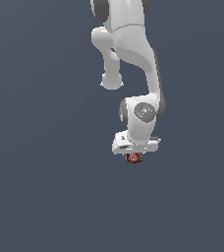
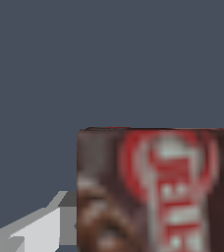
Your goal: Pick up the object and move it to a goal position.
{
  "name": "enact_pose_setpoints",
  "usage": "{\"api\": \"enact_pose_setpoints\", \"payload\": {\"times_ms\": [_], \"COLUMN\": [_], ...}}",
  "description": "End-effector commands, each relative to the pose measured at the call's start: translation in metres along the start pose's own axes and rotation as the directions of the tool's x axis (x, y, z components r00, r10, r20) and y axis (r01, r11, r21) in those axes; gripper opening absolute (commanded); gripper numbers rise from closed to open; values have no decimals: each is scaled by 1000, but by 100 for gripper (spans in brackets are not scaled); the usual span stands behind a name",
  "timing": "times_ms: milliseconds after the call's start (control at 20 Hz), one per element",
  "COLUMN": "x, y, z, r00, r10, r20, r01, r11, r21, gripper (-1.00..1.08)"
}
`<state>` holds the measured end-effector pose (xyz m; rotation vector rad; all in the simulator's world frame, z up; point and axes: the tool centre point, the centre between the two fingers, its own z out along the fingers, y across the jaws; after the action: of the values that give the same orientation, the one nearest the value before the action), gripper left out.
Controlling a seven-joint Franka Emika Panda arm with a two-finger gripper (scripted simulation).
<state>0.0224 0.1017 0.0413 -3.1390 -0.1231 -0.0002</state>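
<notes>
The object (image 1: 132,158) is a tiny dark red-brown box with a red-and-white label, showing just under the white hand in the exterior view. My gripper (image 1: 133,154) sits directly over it, and the hand hides the fingers there. In the wrist view the object (image 2: 155,192) fills much of the picture, very near the camera. One pale grey finger (image 2: 45,226) lies against the object's side. The other finger is out of view. The gripper looks shut on the object.
The white arm (image 1: 133,59) reaches down from the top of the exterior view. Around it there is only a plain dark blue-grey surface (image 1: 40,162), with no other object or marker in view.
</notes>
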Motion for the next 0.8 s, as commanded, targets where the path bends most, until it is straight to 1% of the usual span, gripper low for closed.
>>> {"api": "enact_pose_setpoints", "payload": {"times_ms": [0, 450, 750], "x": [14, 61, 82], "y": [-5, -20, -27], "z": [-7, -28, -36], "r00": [1000, 1000, 1000], "r10": [0, 0, 0], "r20": [0, 0, 0], "r01": [0, 0, 0], "r11": [1000, 1000, 1000], "r21": [0, 0, 0], "gripper": [-100, -100, -100]}}
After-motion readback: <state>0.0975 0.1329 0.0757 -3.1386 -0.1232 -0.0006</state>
